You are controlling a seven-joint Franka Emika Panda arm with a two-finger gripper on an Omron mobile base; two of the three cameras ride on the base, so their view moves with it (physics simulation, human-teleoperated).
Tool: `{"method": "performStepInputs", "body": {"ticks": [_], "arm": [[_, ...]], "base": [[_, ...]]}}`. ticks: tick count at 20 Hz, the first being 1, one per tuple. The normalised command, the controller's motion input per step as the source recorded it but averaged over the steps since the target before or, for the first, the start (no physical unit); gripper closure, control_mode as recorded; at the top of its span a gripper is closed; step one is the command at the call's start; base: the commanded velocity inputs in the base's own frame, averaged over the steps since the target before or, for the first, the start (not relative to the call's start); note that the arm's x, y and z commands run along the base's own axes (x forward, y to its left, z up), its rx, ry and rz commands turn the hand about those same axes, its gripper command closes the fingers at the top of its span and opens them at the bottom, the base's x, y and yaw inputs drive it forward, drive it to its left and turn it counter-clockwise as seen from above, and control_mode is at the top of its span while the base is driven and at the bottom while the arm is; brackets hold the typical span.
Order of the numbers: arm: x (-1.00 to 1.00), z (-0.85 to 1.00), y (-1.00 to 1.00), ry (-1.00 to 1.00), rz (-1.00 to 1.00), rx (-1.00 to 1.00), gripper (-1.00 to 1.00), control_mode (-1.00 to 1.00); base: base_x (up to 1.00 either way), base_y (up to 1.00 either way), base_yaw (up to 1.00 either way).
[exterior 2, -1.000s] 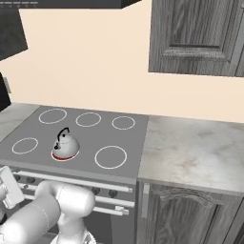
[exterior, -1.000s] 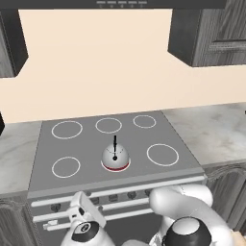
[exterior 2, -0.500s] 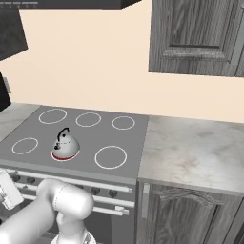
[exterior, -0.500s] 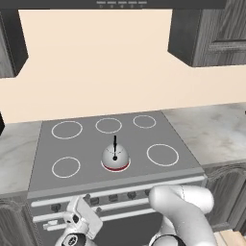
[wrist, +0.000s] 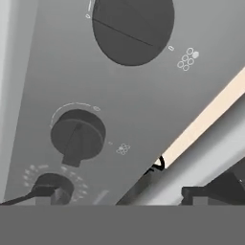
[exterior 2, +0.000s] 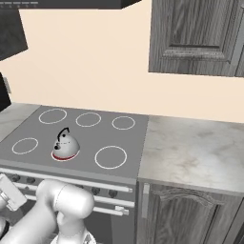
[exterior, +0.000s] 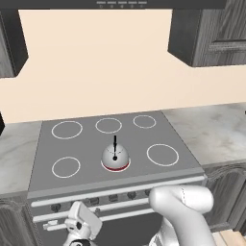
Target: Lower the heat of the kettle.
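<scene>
The kettle (exterior: 115, 157) sits on the stove's (exterior: 86, 146) front-centre burner. The tool (wrist: 119, 194), spread wide and seemingly holding nothing, faces a control knob (wrist: 78, 135) close up.

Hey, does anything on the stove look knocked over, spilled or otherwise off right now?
Nothing stands out. The kettle sits upright on a front burner ringed red, and the stove top looks clean. The open claw faces the knobs.
</scene>
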Motion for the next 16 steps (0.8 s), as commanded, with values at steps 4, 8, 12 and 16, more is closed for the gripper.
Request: {"method": "performStepInputs", "body": {"ticks": [4, 8, 12, 16], "arm": [[0.55, -0.28, 0.07, 0.08, 0.3, 0.0, -1.0, -1.0], [0.22, -0.44, 0.01, 0.01, 0.27, 0.0, -1.0, -1.0], [0.2, -0.33, 0.0, 0.09, 0.24, 0.0, -1.0, -1.0], [0.35, -0.27, -0.03, 0.2, 0.2, 0.0, -1.0, -1.0]], "base": [[0.0, 0.0, 0.0], [0.0, 0.0, 0.0], [0.0, 0.0, 0.0], [0.0, 0.0, 0.0]]}}
